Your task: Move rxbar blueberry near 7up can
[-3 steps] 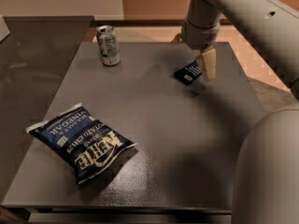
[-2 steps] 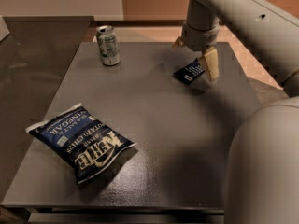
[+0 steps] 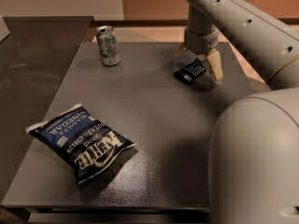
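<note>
The rxbar blueberry (image 3: 190, 71), a small dark navy wrapper with a white patch, lies on the grey table (image 3: 154, 125) at the far right. My gripper (image 3: 198, 63) hangs right over it, open. One tan finger (image 3: 215, 65) is at the bar's right end, and the other shows behind its far left side. The 7up can (image 3: 108, 45) stands upright at the table's far left-centre, well to the left of the bar.
A large blue-and-white Kettle chip bag (image 3: 81, 141) lies at the front left of the table. My arm's white body (image 3: 254, 157) fills the front right corner. A darker counter (image 3: 37, 45) adjoins the table on the left.
The gripper has shifted very slightly to the right over the bar. The bar, can and chip bag have not moved.
</note>
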Tool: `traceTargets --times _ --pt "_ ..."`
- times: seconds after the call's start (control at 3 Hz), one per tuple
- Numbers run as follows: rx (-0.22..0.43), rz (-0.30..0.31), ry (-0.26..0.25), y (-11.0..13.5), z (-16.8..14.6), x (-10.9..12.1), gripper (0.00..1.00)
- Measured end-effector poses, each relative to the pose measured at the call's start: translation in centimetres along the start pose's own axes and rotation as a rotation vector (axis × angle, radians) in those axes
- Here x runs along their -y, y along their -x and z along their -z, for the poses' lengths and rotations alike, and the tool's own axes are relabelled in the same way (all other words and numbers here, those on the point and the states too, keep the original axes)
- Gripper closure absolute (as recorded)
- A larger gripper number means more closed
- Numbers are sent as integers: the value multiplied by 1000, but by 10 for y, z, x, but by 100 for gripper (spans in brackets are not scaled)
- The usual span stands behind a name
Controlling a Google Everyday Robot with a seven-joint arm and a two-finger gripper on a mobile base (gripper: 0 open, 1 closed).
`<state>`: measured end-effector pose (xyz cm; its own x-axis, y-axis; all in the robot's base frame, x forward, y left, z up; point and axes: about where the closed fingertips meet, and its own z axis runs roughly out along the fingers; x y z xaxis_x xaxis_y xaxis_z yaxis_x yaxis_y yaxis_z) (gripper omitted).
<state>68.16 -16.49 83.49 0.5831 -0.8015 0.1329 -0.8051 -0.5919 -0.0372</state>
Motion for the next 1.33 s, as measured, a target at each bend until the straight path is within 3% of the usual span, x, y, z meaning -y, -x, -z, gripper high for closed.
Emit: traceTargets --times 0.33,1.33 --pt "4 -4 15 -7 -4 -1 18" --pt "17 -2 10 -16 5 0 88"
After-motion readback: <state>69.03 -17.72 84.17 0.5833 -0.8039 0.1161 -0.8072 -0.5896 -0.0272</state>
